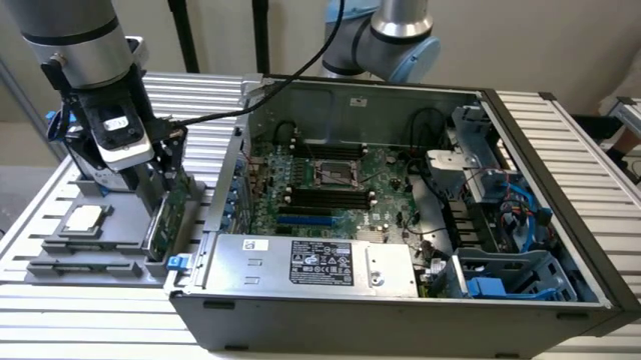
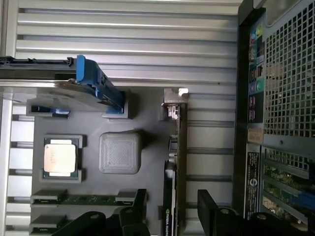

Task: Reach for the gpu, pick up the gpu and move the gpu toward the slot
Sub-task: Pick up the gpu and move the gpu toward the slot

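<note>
One Universal Robots arm hangs over the gray parts tray [image 1: 60, 255] at the exterior view's left, beside the open computer case [image 1: 401, 315] on the slatted bench [image 1: 591, 172]. Its gripper [image 1: 165, 176] is low over the tray's case-side edge, right above the gpu [image 1: 164, 221], which stands on its long edge in a tray slot. A square silver processor chip [image 1: 85, 217] lies flat in the tray, apart from the card on the side away from the case. Inside the case the motherboard [image 1: 331, 187] is exposed.

From the wrist view, the gpu [image 2: 177, 162] appears edge-on as a thin dark blade with its silver bracket at the far end. The gripper [image 2: 172, 196] is spread wide, one dark finger [image 2: 138, 206] on each side of the card with a gap at both, grasping nothing. The processor chip [image 2: 60, 157], a memory stick [image 2: 83, 199] and a hard drive with blue brackets [image 2: 59, 88] occupy other places in the tray [image 2: 147, 147].
</note>
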Controlling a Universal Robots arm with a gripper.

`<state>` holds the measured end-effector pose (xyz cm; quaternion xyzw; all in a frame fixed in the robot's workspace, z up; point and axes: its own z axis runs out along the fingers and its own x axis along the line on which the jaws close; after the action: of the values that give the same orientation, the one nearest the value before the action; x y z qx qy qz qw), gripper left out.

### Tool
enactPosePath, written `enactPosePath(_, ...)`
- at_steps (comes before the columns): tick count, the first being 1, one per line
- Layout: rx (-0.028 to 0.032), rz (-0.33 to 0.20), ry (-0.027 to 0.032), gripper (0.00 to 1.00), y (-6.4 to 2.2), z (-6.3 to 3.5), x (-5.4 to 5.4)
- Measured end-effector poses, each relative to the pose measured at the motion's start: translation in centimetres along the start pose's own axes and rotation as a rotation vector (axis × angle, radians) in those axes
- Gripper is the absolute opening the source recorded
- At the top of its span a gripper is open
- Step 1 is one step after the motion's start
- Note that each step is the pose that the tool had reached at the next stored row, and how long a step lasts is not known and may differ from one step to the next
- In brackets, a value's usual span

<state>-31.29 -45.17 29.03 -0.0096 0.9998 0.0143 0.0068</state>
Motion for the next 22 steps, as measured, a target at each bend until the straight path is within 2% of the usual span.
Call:
enactPosePath(10,0.0024,0.008,-0.0127,0.54,-0.32,1.81,0.0)
enactPosePath(22,0.0034,0.015,-0.0155,0.54,-0.31,4.00,0.1)
